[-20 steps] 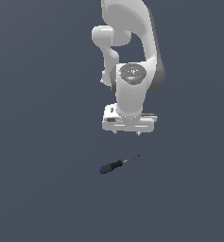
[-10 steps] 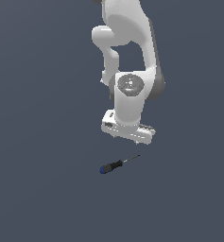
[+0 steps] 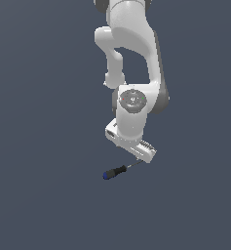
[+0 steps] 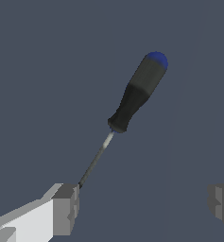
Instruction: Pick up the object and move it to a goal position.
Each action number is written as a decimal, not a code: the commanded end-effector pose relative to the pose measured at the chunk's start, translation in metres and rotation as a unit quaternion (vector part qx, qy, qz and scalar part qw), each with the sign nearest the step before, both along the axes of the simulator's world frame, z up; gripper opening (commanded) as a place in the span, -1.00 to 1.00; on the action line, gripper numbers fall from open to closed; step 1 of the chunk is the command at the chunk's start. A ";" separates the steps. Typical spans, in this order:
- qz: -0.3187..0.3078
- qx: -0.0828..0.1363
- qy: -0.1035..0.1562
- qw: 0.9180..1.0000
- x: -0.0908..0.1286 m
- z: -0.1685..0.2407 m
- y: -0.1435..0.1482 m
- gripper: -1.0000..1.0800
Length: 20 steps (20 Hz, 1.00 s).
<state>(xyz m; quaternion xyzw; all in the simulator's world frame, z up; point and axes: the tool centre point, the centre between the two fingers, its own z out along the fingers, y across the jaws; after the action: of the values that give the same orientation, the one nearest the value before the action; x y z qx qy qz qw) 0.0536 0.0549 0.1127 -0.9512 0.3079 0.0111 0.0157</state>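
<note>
Screwdriver lies flat on the dark surface in the exterior view, just below the lowered gripper. Wrist view: fingers spread wide apart, gripping nothing, shaft tip near one finger.

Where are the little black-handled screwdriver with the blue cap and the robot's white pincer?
small black-handled screwdriver with blue end cap (image 4: 132,101): wrist view, middle of the black handle.
white robot pincer (image 4: 144,205): wrist view, the open gap midway between its two fingertips.
</note>
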 end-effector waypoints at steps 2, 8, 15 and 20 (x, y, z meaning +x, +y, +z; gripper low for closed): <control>-0.050 -0.003 0.001 0.999 0.008 -0.008 -0.002 0.92; -0.133 -0.008 0.002 0.991 0.020 -0.023 -0.005 0.92; -0.212 -0.015 0.001 0.977 0.031 -0.037 -0.008 0.92; -0.247 -0.017 0.000 0.969 0.035 -0.043 -0.009 0.92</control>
<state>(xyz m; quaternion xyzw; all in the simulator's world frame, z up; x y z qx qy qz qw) 0.0875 0.0467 0.0709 -0.8515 0.5244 0.0025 0.0019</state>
